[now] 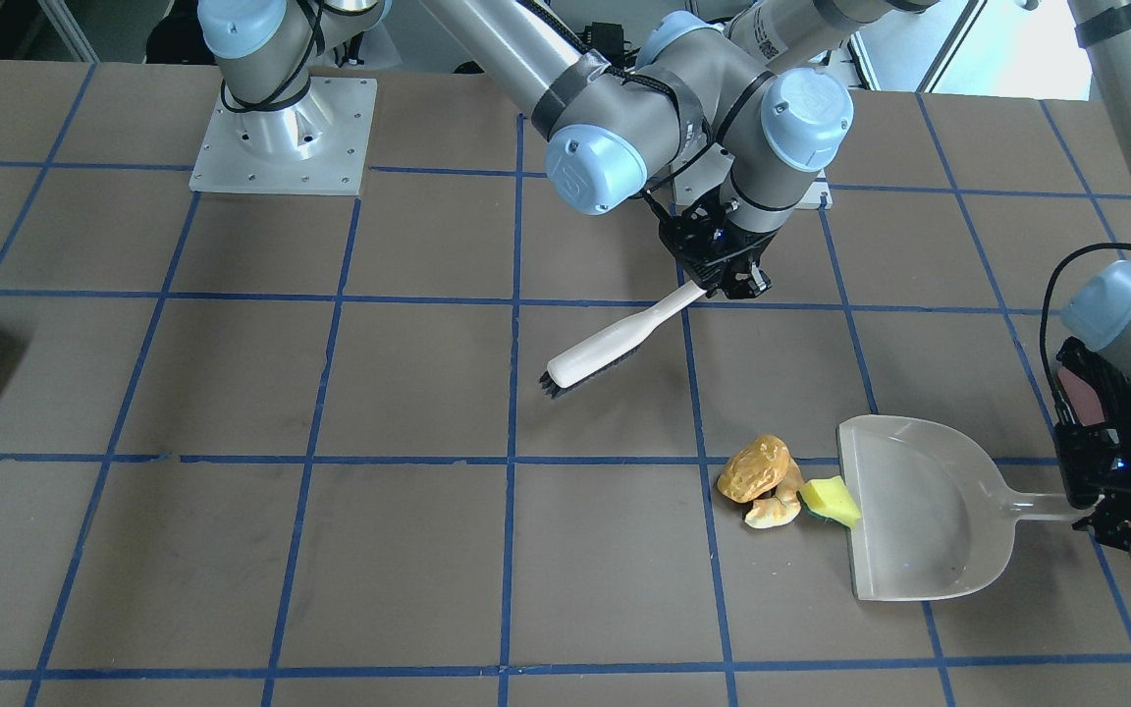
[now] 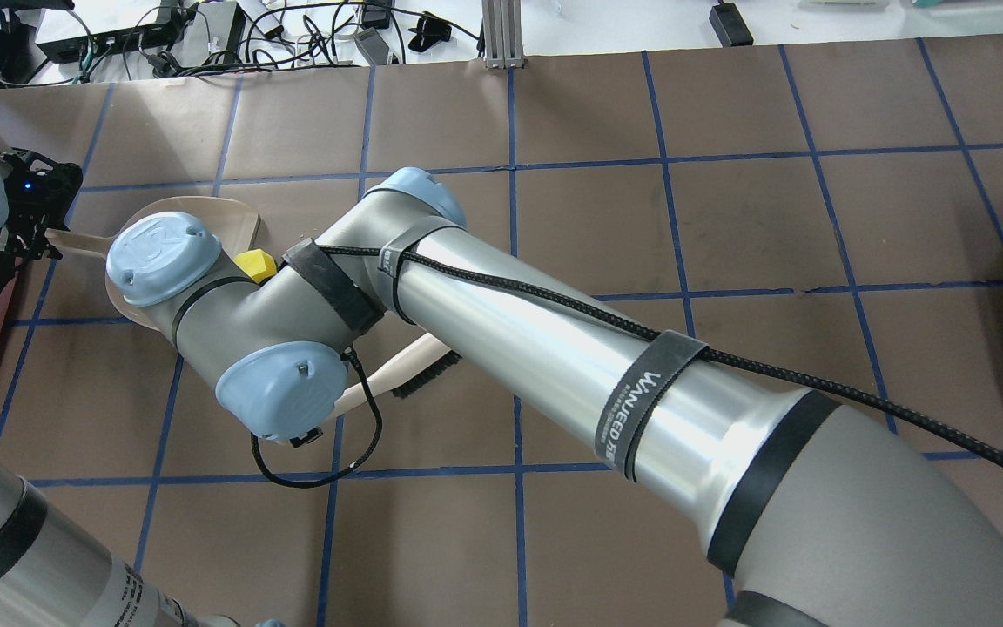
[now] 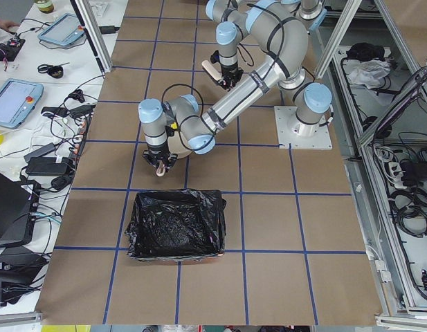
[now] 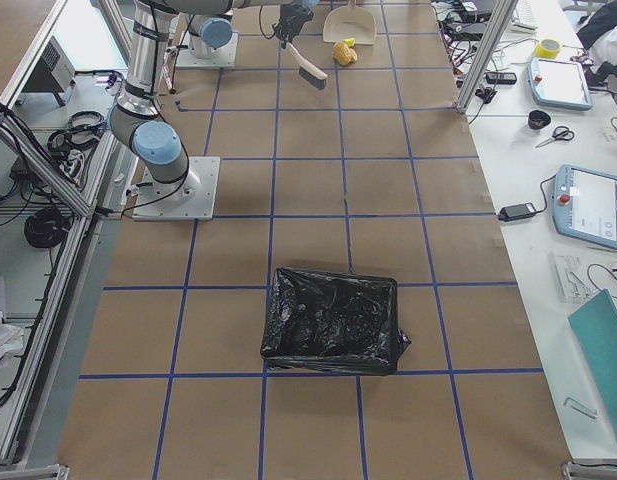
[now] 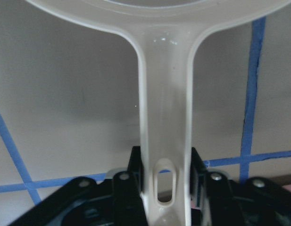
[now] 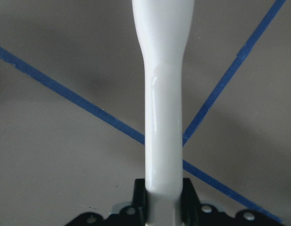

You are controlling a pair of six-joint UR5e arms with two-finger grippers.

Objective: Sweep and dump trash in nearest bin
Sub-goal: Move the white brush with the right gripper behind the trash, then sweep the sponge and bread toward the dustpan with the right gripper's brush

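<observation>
Brown paper-like sheeting covers the whole table, ruled into large squares by blue tape lines. A square metal mounting plate bolts one arm's base to it.

Around the table stands an aluminium frame. On one side is a white bench with teach pendants and tangled cables. On the same side, more pendants lie with a roll of tape and scissors.

The trash sits on the sheeting in one tight pile at the open lip of the translucent dustpan. It is made up of an orange-brown lumpy piece, a pale crust and a yellow sponge wedge, and the sponge touches the lip.

The left gripper has its fingers closed narrow on the dustpan's handle, and the pan is tilted, its handle held up off the table.

The right gripper clamps the thin end of the white brush. The brush slants down with its black bristles low over the table, well apart from the pile. Whether the bristles touch the surface cannot be told.

The bin, lined with crinkled black plastic, stands on the table just beside the left arm's wrist, near the dustpan. A second bag-lined bin stands far off toward the table's other end.
</observation>
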